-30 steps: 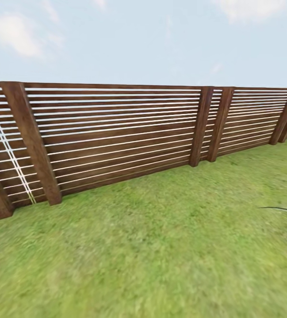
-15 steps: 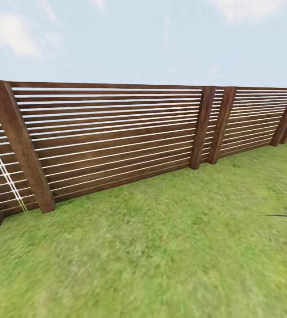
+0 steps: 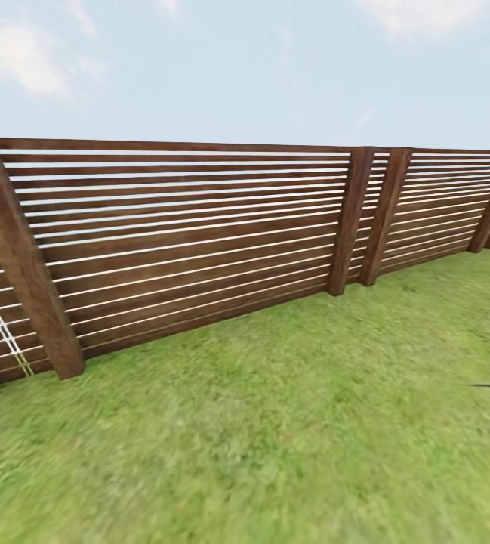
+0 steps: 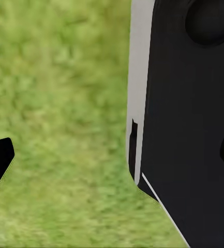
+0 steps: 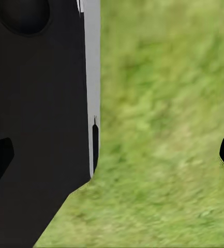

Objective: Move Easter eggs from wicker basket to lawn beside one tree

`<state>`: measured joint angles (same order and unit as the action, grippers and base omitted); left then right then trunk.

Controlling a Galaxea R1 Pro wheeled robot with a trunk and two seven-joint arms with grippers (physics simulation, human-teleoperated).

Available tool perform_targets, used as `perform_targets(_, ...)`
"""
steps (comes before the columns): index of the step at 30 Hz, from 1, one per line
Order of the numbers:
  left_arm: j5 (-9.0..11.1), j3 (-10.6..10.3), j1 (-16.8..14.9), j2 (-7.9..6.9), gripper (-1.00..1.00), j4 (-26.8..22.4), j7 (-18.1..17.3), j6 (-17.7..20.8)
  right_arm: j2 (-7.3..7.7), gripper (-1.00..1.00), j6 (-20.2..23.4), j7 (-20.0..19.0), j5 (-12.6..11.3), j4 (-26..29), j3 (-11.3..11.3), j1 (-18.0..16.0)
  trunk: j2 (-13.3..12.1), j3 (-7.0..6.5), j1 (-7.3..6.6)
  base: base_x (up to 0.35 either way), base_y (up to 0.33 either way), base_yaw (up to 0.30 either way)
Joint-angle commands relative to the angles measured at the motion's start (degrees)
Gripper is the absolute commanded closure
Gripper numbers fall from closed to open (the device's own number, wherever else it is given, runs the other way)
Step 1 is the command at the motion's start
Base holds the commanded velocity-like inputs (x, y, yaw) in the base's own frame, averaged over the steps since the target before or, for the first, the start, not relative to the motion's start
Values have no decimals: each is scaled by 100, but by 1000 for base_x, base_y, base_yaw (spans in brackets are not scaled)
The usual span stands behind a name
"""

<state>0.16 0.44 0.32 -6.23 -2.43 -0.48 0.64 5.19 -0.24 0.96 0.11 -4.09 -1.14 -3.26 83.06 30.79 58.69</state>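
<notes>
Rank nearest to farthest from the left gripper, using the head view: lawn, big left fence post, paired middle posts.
1. lawn, directly under the left gripper.
2. left post, at the view's left.
3. paired posts, farther along the fence, centre-right.
</notes>
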Motion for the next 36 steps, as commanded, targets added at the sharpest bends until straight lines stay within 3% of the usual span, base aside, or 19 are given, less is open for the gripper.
perform_targets(1,2,3,3,-1,-100,-12,-5,7,-1,-100,-2,10,3,-13,-11,-8,2,4,3,339,0,0)
perform_targets(30,2,0,3,23,-100,-10,-5,14,-1,-100,-3,10,1,-13,-3,-8,2,4,3,339,0,-22)
perform_targets(36,2,0,3,20,-100,-11,-5,15,-1,-100,-10,10,-2,-13,4,-8,2,4,3,339,0,-229)
